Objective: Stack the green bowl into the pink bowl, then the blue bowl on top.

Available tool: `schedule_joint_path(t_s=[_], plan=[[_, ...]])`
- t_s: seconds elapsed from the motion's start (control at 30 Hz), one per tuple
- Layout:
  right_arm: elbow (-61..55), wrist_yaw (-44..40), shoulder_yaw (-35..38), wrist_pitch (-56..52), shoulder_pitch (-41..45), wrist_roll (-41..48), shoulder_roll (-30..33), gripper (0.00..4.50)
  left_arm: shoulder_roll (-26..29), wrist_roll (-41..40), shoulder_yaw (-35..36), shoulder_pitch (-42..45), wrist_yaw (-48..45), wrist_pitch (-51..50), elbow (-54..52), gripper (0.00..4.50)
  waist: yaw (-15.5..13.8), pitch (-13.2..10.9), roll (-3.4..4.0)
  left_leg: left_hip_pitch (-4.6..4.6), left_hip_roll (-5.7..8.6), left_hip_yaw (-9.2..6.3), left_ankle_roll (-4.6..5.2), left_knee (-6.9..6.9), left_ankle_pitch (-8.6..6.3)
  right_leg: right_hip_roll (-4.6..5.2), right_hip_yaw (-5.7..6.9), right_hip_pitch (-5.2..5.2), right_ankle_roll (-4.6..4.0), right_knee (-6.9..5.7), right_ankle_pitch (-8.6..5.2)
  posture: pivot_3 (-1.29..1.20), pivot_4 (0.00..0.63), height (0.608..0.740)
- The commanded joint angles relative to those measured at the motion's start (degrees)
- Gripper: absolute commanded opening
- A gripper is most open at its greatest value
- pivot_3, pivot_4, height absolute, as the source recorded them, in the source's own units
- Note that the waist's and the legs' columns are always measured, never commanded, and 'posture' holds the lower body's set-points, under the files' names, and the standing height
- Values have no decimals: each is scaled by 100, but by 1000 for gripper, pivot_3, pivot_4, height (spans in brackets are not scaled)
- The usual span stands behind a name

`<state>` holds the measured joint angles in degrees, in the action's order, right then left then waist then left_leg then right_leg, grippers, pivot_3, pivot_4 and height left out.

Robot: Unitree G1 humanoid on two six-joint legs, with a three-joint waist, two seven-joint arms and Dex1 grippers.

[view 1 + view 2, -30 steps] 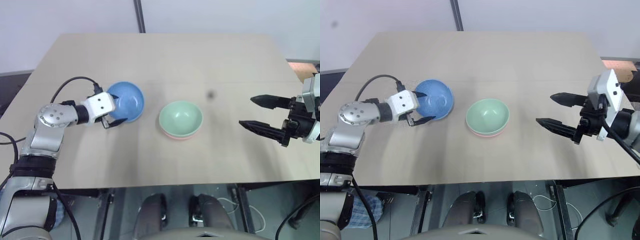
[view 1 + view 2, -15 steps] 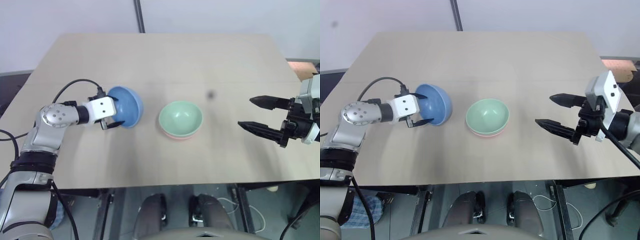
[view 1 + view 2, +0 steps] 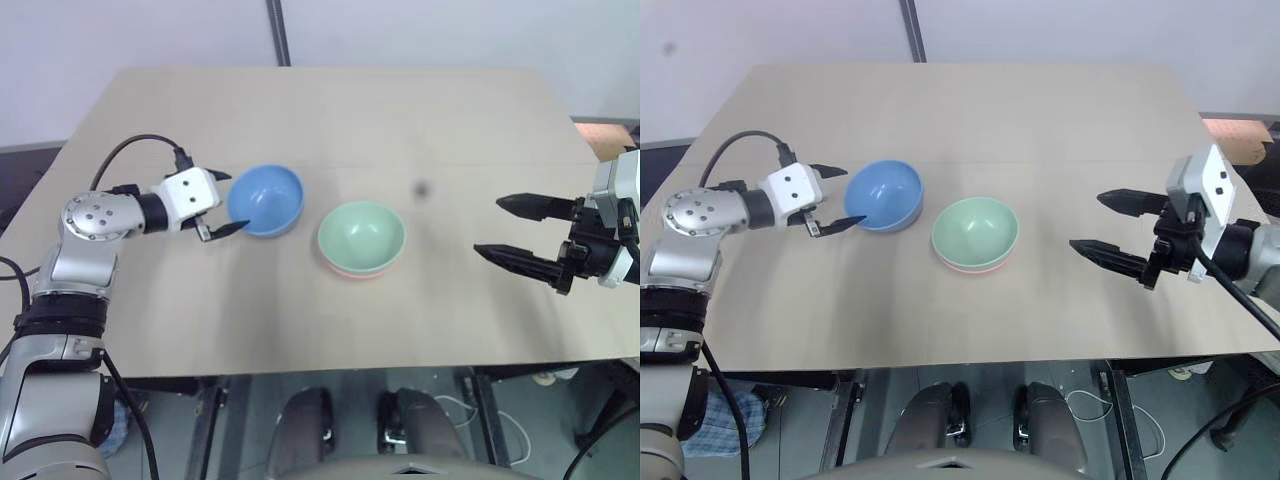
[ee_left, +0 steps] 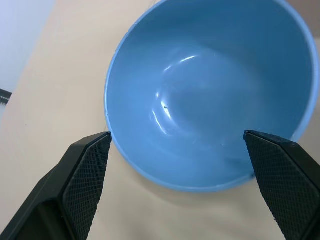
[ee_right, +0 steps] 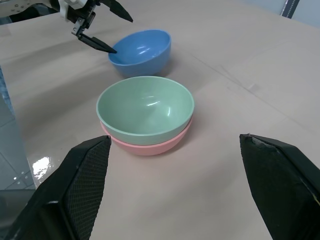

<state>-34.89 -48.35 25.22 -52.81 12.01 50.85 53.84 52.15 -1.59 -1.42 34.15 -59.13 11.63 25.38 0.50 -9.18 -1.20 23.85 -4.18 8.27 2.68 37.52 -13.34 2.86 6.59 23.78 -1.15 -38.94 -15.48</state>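
Note:
The blue bowl [image 3: 266, 200] sits upright on the table, left of centre. My left gripper [image 3: 236, 201] is open at the bowl's left side, its fingertips [image 3: 241, 225] level with the near rim; I cannot tell whether they touch it. In the left wrist view the blue bowl [image 4: 210, 95] lies just ahead of the spread fingers. The green bowl [image 3: 361, 235] is nested inside the pink bowl [image 5: 150, 145] at the table's centre. My right gripper [image 3: 489, 226] hovers open and empty well to the right of the stack.
The tan table [image 3: 330, 110] has its front edge well below the bowls and a small dark spot [image 3: 421, 188] right of the stack. A black cable [image 3: 135, 150] loops above my left wrist.
The blue bowl was tipped on its side against my left gripper; now it stands upright and a little farther right. The left gripper has risen slightly. The right gripper and the stack have not moved.

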Motion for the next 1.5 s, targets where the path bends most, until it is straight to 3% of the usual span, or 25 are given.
schedule_joint_path(t_s=[0.03, 0.57, 0.97, 1.4, 1.5], plan=[[-19, -16, 68, 176, -30, 21, 97, 4462, -5, -260, 255, 98, -33, 4, -233, 4500, 0, 0, 0, 0, 0, 0, 0, 0, 0, 0, 0, 0, 0, 0, 0, 0, 150, 740], [73, -4, 149, 296, -201, 77, 144, 4462, -95, -873, 283, -385, -624, -128, -891, 4500, 5, 0, 0, -2, -1, 0, -1, 8, 1, -2, -1, -3, -1, -4, 1, 0, 150, 740], [43, 17, 147, 349, -235, 48, 178, 4462, 6, 463, -94, -28, 1, 507, 109, 4500, -15, 1, 0, -2, -4, -3, 1, 21, 0, -7, 1, -8, 1, -7, 0, 0, 150, 740], [1, 89, 124, 351, -169, 64, 192, 4462, -518, 1140, -799, 939, 164, 1574, 1444, 4500, -59, 1, -2, 1, -4, -3, 3, 30, -1, -9, 0, -8, -4, -9, 3, 0, 150, 740], [-13, 112, 166, 344, -186, 79, 199, 4500, -565, 1179, -882, 1089, 111, 1762, 1652, 3729, -62, 1, -1, 1, -4, -3, 3, 31, -1, -9, 1, -8, -7, -9, 5, 0, 150, 740]])
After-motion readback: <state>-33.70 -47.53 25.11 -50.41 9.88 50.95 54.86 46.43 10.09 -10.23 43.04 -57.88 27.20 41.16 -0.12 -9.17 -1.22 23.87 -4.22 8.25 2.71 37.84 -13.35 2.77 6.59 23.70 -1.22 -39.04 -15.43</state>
